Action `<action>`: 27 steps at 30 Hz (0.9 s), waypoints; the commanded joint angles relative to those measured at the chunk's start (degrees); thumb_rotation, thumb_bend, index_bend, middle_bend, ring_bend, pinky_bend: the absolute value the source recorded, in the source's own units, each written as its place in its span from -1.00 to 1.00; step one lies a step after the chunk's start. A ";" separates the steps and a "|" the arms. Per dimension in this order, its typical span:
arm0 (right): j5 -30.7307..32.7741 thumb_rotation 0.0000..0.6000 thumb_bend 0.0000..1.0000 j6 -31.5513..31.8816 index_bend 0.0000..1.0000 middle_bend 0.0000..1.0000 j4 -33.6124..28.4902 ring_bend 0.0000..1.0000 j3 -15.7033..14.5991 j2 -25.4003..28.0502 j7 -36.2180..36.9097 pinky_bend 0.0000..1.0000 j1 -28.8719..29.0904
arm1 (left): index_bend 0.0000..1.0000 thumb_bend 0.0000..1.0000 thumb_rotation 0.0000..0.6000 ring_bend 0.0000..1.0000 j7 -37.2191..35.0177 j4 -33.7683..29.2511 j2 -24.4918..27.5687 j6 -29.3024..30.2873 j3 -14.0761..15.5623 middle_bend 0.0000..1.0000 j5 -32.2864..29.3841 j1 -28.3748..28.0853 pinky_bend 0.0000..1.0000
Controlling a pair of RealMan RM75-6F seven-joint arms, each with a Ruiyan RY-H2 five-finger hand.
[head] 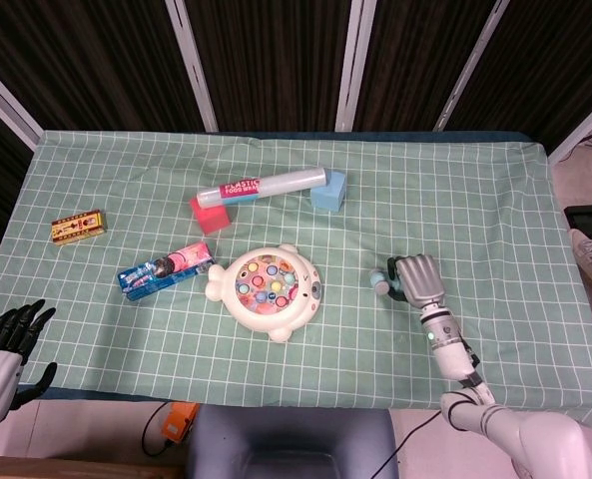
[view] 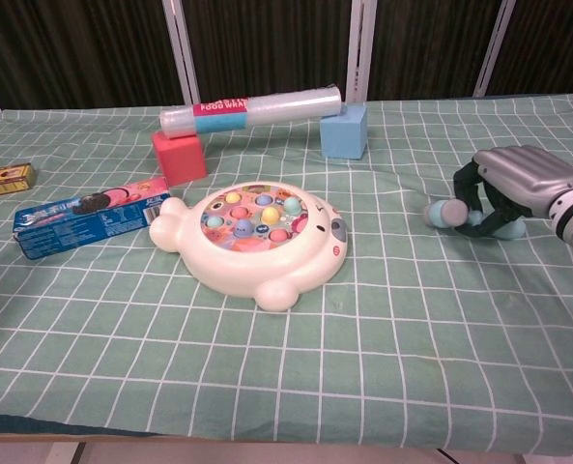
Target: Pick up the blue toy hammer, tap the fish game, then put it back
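Note:
The blue toy hammer [head: 379, 284] [view: 446, 212] lies low at the table, right of the white fish game [head: 268, 286] [view: 257, 237]. Its rounded head points left toward the game, about a hand's width away. My right hand [head: 418, 278] [view: 524, 174] arches over the handle with its dark fingers [view: 468, 182] curled around it; most of the handle is hidden under the hand. My left hand [head: 12, 344] hangs off the table's near left corner, fingers spread and holding nothing. It does not show in the chest view.
A plastic-wrap roll [head: 263, 186] spans a red block [head: 209, 215] and a blue block [head: 328, 191] behind the game. A blue snack pack [head: 166, 269] lies left of the game, a small yellow box [head: 79, 228] further left. Green checked cloth [head: 495, 210] covers the table.

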 commanded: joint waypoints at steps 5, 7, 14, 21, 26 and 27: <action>0.28 1.00 -0.23 -0.77 0.73 0.47 -0.28 0.42 0.53 0.35 0.49 0.46 -0.06 | -1.00 -0.19 1.00 -1.00 0.15 0.00 -0.05 -0.10 -0.04 -1.00 -0.09 -0.04 -0.82; 0.37 1.00 -0.24 -0.99 0.73 0.46 -0.25 0.41 0.68 0.40 0.79 0.45 -0.12 | -1.00 -0.20 1.00 -1.00 0.20 -0.02 -0.06 -0.17 -0.04 -1.00 -0.13 -0.07 -0.82; 0.50 1.00 -0.27 -2.25 0.62 0.40 -0.21 0.37 0.91 0.76 1.90 0.40 -0.11 | -1.00 -0.19 1.00 -1.00 0.36 -0.08 -0.10 -0.22 -0.05 -1.00 -0.18 -0.08 -0.82; 0.49 1.00 -0.30 -2.19 0.52 0.33 -1.08 0.35 1.28 1.50 1.67 0.37 -0.15 | -1.00 -0.19 1.00 -1.00 0.26 -0.07 -0.05 -0.12 -0.05 -1.00 -0.15 -0.04 -0.82; 0.71 1.00 -0.31 -2.37 0.51 0.32 -1.35 0.35 1.54 1.59 1.71 0.37 -0.22 | -1.00 -0.19 1.00 -1.00 0.27 -0.08 -0.04 -0.05 -0.05 -0.99 -0.13 -0.02 -0.82; 0.74 1.00 -0.32 -2.40 0.50 0.32 -1.32 0.35 1.57 1.57 1.72 0.37 -0.23 | -1.00 -0.19 1.00 -1.00 0.28 -0.07 -0.04 -0.05 -0.06 -0.99 -0.15 -0.02 -0.82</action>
